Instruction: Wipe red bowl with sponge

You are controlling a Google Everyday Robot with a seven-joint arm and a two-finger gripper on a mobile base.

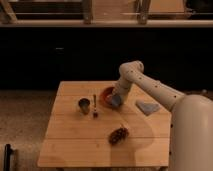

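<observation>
The red bowl sits near the middle of the wooden table, partly covered by the arm's end. My gripper is down at the bowl's right side, and the blue-grey sponge is at its tip, touching the bowl's rim. The white arm reaches in from the right.
A dark grey cup stands left of the bowl, with a thin utensil lying between them. A folded blue-grey cloth lies to the right. A brown bunch of grapes lies nearer the front. A dark wall is behind the table.
</observation>
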